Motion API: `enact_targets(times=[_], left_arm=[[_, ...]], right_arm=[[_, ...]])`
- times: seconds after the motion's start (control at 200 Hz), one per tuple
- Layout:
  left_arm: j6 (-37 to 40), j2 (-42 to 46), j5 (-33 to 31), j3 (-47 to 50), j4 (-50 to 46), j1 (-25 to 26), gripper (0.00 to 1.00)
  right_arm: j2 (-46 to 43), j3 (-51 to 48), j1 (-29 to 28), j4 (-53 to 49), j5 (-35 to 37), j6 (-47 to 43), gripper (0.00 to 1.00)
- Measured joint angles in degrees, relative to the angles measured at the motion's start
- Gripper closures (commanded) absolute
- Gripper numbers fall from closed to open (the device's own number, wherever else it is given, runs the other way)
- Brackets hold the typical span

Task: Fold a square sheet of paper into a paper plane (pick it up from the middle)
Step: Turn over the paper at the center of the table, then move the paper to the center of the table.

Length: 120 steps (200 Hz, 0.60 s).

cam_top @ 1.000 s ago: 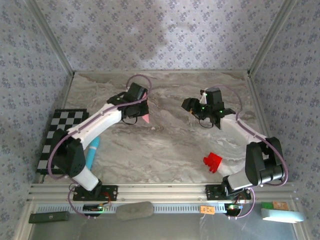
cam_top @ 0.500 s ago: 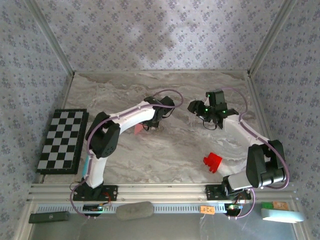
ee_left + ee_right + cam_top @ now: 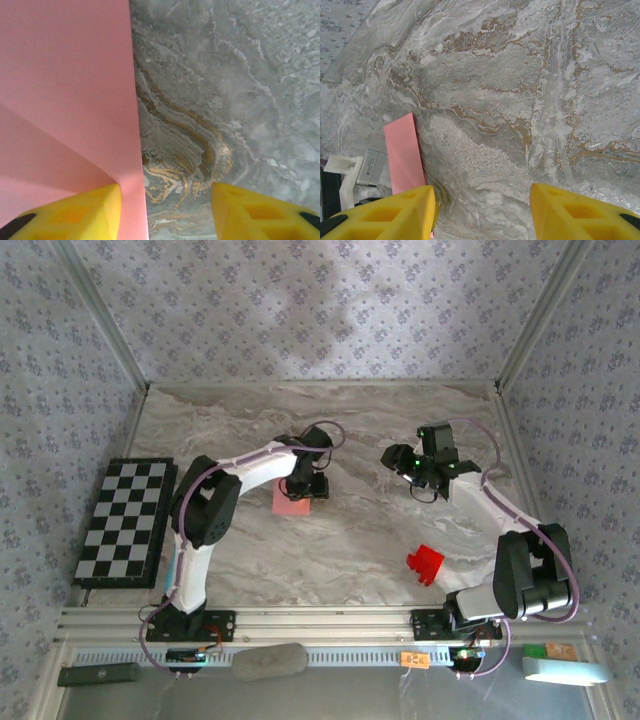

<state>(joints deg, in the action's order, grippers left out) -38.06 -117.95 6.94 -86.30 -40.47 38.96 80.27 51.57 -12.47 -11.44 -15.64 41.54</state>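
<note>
Pink paper point(image 3: 65, 90) lies flat on the marble table point(image 3: 350, 540), near its middle, directly beneath my left gripper point(image 3: 166, 202). My jaws on that side stand roughly half apart and hold nothing. One yellow finger hangs over the sheet, the other over bare stone, and the paper's straight edge runs between them, pointing away along my reach. So the sheet lies to the left of my gap rather than centred in it. A slanting shadow crosses it close to the finger above it. Whether that finger touches the paper I cannot tell. From overhead the paper reads as a small patch slightly wider than deep, and I would not swear to its long axis from that. My right gripper point(image 3: 482, 202) is also about half open and empty, over bare marble. From there the paper shows as a narrow strip well off to the left. My left arm is plainly the nearer one. I judge that taking the sheet by its middle calls for sliding those jaws leftward across it first. By count: one piece of pink paper, one red block point(image 3: 425, 563) near my right arm's base, one chequered board point(image 3: 125, 520) at the left edge, and two grippers.
</note>
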Motion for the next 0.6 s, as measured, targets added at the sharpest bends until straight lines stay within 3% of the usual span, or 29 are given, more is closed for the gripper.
enact_targets(times=[0.235, 0.415, 0.6], left_arm=[[-3.21, 12.79, 7.48, 7.96, 6.88, -6.14, 0.34], [-5.97, 25.70, 5.92, 15.80, 9.68, -13.05, 0.24], [-8.37, 32.89, 3.45, 24.28, 10.43, -18.47, 0.10]], right_arm=[[4.00, 1.95, -4.37, -0.46, -0.26, -0.72, 0.48], [12.74, 8.66, -13.70, -0.76, -1.36, -2.51, 0.57], [24.48, 19.43, -22.75, -1.14, -3.41, -3.41, 0.60]])
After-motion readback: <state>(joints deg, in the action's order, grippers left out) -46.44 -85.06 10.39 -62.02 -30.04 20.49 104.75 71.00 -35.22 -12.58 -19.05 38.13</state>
